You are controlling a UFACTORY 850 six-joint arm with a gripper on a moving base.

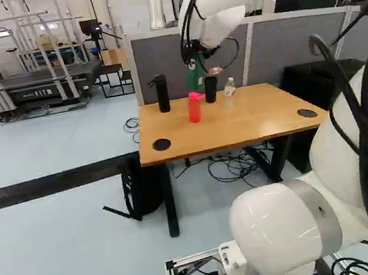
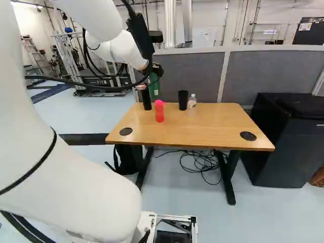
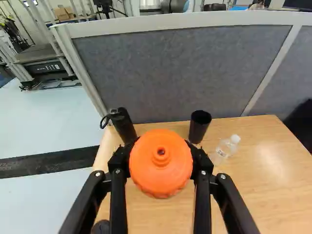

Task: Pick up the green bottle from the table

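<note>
At the back of the table (image 1: 266,121), my gripper (image 1: 193,57) is over the far side in the left base view. Green bottle (image 2: 154,87) hangs tilted below it in the right base view, its foot appearing above the tabletop. In the wrist view an orange cap (image 3: 161,163) fills the space between the black fingers of the gripper (image 3: 161,155), which press on it from both sides. The cap hides the bottle's body there, and the finger pads are hidden too.
On the table stand a black bottle (image 1: 162,93), a red bottle with a pink lid (image 1: 195,109), a black cup (image 2: 183,100) and a clear bottle (image 2: 192,103). A grey partition (image 2: 195,71) rises behind. A black cabinet (image 2: 283,139) stands at the right.
</note>
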